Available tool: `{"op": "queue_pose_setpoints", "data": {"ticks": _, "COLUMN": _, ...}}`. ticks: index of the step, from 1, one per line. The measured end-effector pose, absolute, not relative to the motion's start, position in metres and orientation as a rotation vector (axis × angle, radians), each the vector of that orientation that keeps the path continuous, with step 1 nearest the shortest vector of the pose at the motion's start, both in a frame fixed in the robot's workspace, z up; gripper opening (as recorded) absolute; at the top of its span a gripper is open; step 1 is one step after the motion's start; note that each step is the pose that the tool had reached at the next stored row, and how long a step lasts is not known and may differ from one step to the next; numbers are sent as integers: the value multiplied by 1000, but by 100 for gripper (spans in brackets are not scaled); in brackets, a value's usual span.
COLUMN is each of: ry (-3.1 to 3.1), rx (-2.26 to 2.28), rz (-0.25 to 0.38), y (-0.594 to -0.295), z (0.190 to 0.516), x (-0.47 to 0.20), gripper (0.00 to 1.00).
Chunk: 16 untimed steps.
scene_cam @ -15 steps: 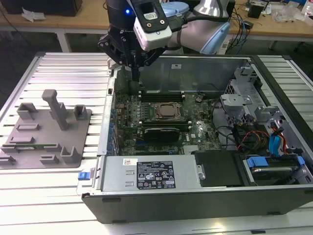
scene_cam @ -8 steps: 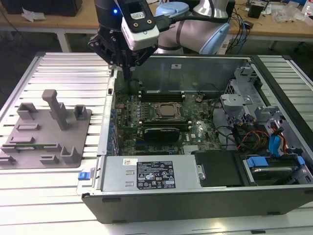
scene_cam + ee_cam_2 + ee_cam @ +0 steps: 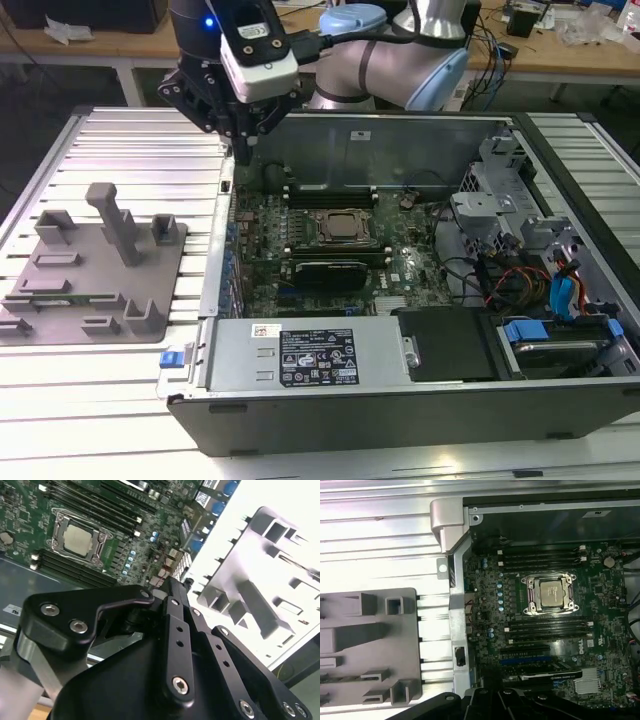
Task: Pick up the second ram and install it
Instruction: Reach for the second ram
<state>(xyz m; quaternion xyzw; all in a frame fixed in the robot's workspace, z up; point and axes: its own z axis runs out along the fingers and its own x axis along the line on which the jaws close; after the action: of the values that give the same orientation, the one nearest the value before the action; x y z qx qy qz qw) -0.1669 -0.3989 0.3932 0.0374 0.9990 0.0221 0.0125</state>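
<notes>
The second ram (image 3: 80,297) lies on the grey holder (image 3: 150,290), left of frame in the exterior view; the tool (image 3: 243,150) points down, closed and empty, over the left wall of the case (image 3: 350,415).

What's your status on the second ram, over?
Gripper shut, over computer case corner. Second ram lying in grey holder tray, untouched. Case wall under gripper.

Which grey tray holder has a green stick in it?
The long low one along the tray's near edge: the second ram lies in it; the rest show grey.
</notes>
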Motion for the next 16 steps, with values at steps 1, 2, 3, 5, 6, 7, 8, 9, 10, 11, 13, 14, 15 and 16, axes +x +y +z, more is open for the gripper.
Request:
{"op": "queue_pose_setpoints", "data": {"ticks": 1, "ry": 3114, "rx": 117, "rz": 69, "y": -399, "z": 393, "x": -169, "gripper": 8}}
{"op": "queue_pose_setpoints", "data": {"ticks": 2, "ry": 3114, "rx": 116, "rz": 69, "y": -399, "z": 393, "x": -171, "gripper": 8}}
{"op": "queue_pose_setpoints", "data": {"ticks": 3, "ry": 3114, "rx": 116, "rz": 69, "y": -399, "z": 393, "x": -173, "gripper": 8}}
{"op": "queue_pose_setpoints", "data": {"ticks": 5, "ry": 3114, "rx": 117, "rz": 69, "y": -399, "z": 393, "x": -180, "gripper": 8}}
{"op": "queue_pose_setpoints", "data": {"ticks": 6, "ry": 3114, "rx": 117, "rz": 69, "y": -399, "z": 393, "x": -183, "gripper": 8}}
{"op": "queue_pose_setpoints", "data": {"ticks": 7, "ry": 3114, "rx": 117, "rz": 69, "y": -399, "z": 393, "x": -187, "gripper": 8}}
{"op": "queue_pose_setpoints", "data": {"ticks": 8, "ry": 3114, "rx": 116, "rz": 69, "y": -399, "z": 393, "x": -189, "gripper": 8}}
{"op": "queue_pose_setpoints", "data": {"ticks": 9, "ry": 3114, "rx": 116, "rz": 69, "y": -399, "z": 393, "x": -191, "gripper": 8}}
{"op": "queue_pose_setpoints", "data": {"ticks": 10, "ry": 3114, "rx": 117, "rz": 69, "y": -399, "z": 393, "x": -194, "gripper": 8}}
{"op": "queue_pose_setpoints", "data": {"ticks": 11, "ry": 3114, "rx": 117, "rz": 69, "y": -399, "z": 393, "x": -198, "gripper": 8}}
{"op": "queue_pose_setpoints", "data": {"ticks": 13, "ry": 3114, "rx": 116, "rz": 69, "y": -399, "z": 393, "x": -206, "gripper": 8}}
{"op": "queue_pose_setpoints", "data": {"ticks": 14, "ry": 3114, "rx": 117, "rz": 69, "y": -399, "z": 393, "x": -210, "gripper": 8}}
{"op": "queue_pose_setpoints", "data": {"ticks": 15, "ry": 3114, "rx": 117, "rz": 69, "y": -399, "z": 393, "x": -214, "gripper": 8}}
{"op": "queue_pose_setpoints", "data": {"ticks": 16, "ry": 3114, "rx": 117, "rz": 69, "y": -399, "z": 393, "x": -217, "gripper": 8}}
